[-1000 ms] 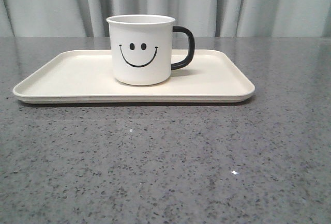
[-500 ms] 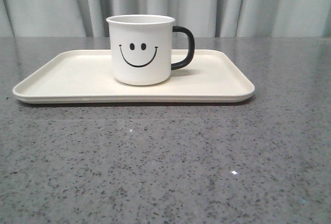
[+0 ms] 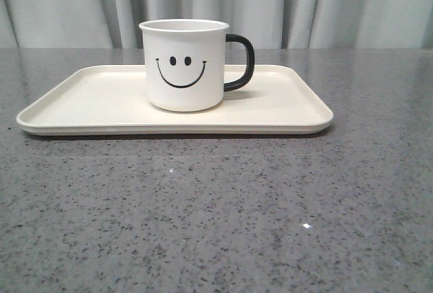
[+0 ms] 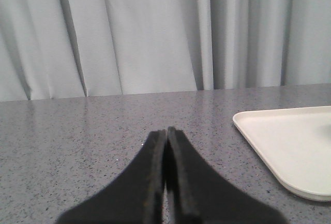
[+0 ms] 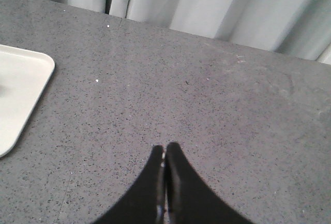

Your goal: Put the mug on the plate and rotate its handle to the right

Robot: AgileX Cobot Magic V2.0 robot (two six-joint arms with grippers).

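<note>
Frontally, the count is one mug, one plate and one handle. The mug stands upright on the plate, slightly right of the plate's middle, its smiley print facing the camera. The handle projects to the right. Bare plate surface lies on both sides of the mug, wider on the left. The plate rests flat on the grey speckled table, its long edge running across the view. A broad band of table lies in front of it, with narrower strips at either end. A pale curtain closes off the far side. Neither arm shows in this view.

On the left wrist camera, one left gripper appears, its two dark fingers pressed together with nothing between them. It hangs over bare table, apart from the plate's rounded corner.

On the right wrist camera, one right gripper appears, fingers likewise pressed together and empty. It sits over bare table, well apart from the plate's corner at the picture's edge.
</note>
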